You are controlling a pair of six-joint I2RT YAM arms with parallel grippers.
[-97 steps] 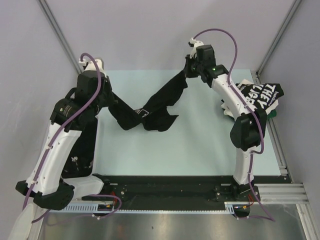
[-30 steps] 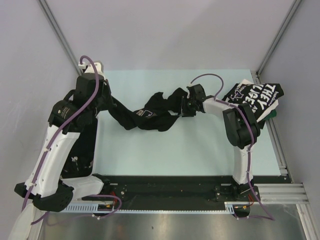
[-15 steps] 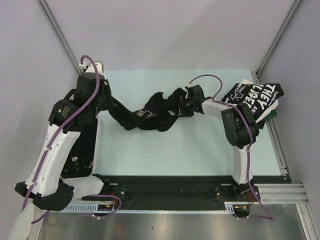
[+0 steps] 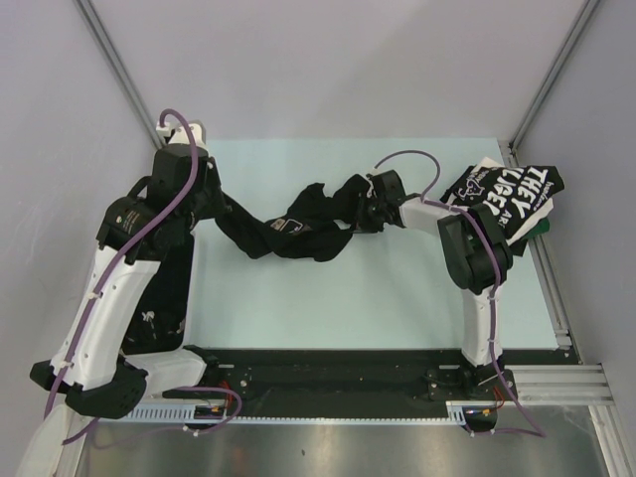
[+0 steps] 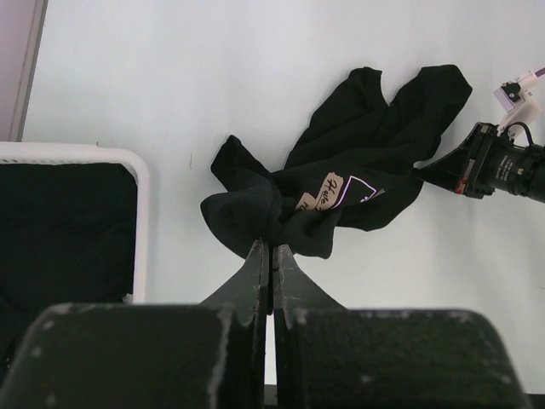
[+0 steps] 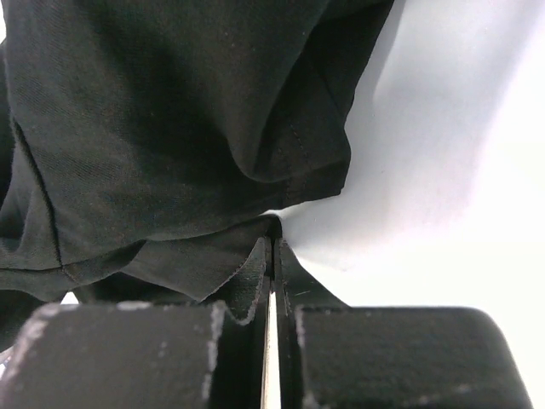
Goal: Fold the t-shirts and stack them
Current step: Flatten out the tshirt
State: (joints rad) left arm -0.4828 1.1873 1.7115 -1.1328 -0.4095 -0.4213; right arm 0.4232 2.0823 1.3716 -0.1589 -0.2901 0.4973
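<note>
Black t-shirt (image 4: pixel 308 224) in the middle of the table (image 4: pixel 397 288), bunched into a crumpled rope and strung between the two sets of fingers. One end is wadded right at the tips of the left gripper (image 5: pixel 271 249), whose fingers are pressed together and pinching a knot of cloth. From there the shirt runs away from those fingertips and off to their right, with a small neck label (image 5: pixel 328 189) turned up just beyond them.

The other end tapers to a point at the right gripper (image 6: pixel 272 228). Its fingers are squeezed tight too, nipping a hem edge at the very tips, while the rest of the fabric billows above and to the left of them.

The left arm rises from its base, folds sharply at the elbow and angles its wrist down onto the cloth from the far-left side. The right arm stands up from its base, bends at the elbow and lays its forearm low across the table, the wrist tilted steeply down and pointing left into the shirt.

Behind the right fingers, past the elbow, a lettered t-shirt (image 4: pixel 517 194) lies rumpled at the table's right edge. To the left of the left fingers sits a white basket (image 5: pixel 140 196) with dark cloth inside.
</note>
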